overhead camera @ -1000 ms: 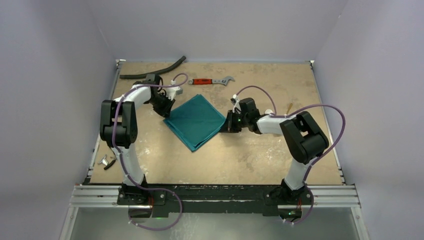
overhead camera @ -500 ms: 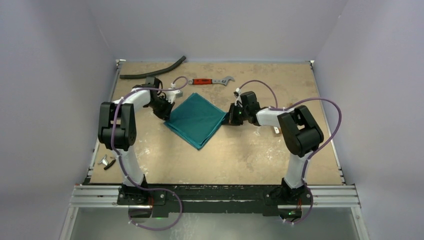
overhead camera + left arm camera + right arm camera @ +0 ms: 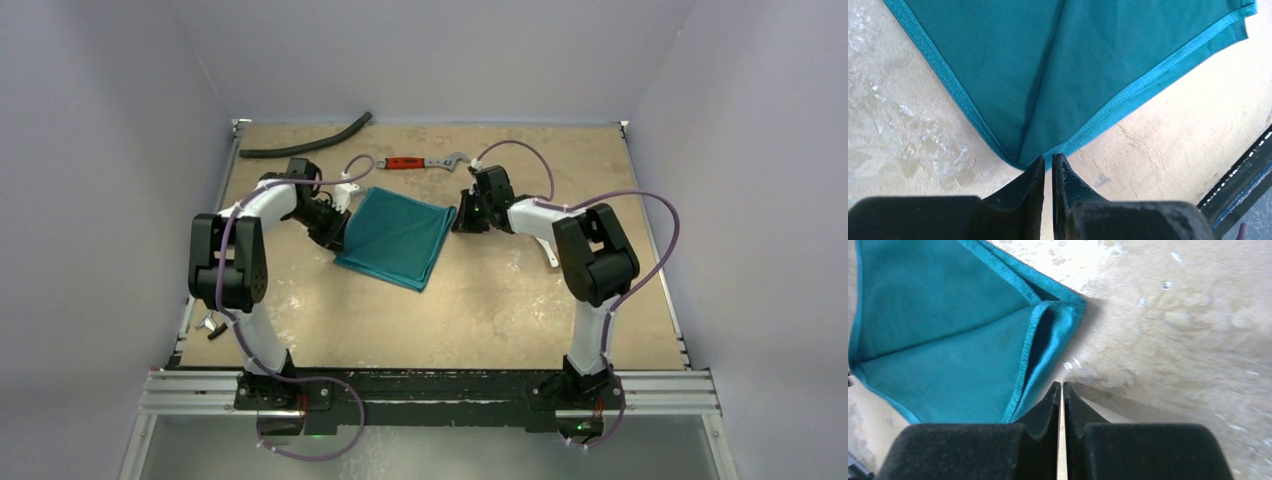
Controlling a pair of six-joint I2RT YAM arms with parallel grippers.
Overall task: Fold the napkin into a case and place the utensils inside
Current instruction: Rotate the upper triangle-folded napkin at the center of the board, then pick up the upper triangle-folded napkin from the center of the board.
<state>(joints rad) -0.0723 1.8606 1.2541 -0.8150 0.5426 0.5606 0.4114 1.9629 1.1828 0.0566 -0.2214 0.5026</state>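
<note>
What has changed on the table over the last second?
The napkin turned counterclockwise in the top view, its right corner carried away from the bases as the right claw moved that way. The left claw shifted little. Both stayed shut at its corners. Wrench and hose unmoved.

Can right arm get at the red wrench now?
Probably yes: wrench lies on bare table just beyond the right gripper, nothing between. Its jaws are shut beside the napkin edge, so it'd have to open them first.
</note>
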